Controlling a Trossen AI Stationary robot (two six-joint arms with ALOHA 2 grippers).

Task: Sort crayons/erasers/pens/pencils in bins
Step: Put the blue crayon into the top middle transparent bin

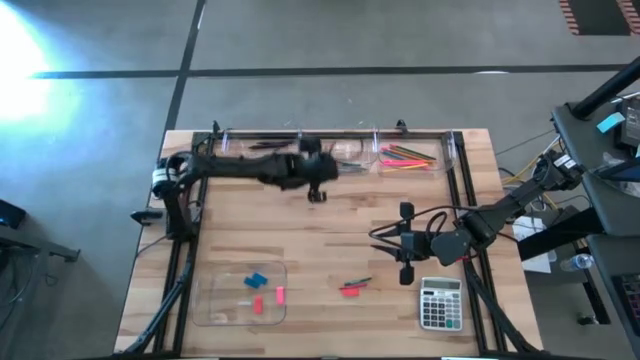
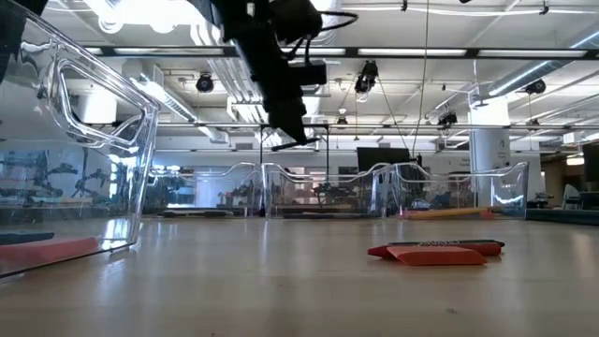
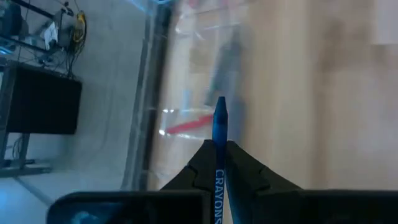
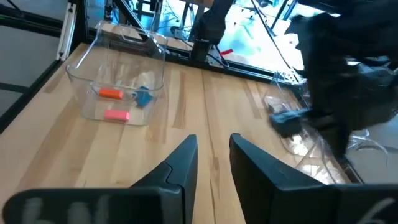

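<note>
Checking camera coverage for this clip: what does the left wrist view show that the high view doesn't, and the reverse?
Only the left wrist view shows the left gripper shut on a blue crayon, its label legible. Only the high view shows the calculator, the tray with erasers, the right gripper, open, and loose crayons mid-table. Both show the wooden table and the clear bins at its edge.

Blue crayon (image 3: 219, 124) clamped between jaws.

The left arm is stretched across the far side of the table, its gripper (image 3: 219, 163) raised and clamped on a blue crayon (image 3: 219, 124). The right arm is bent near the right edge, its gripper (image 4: 212, 155) held slightly open.
</note>
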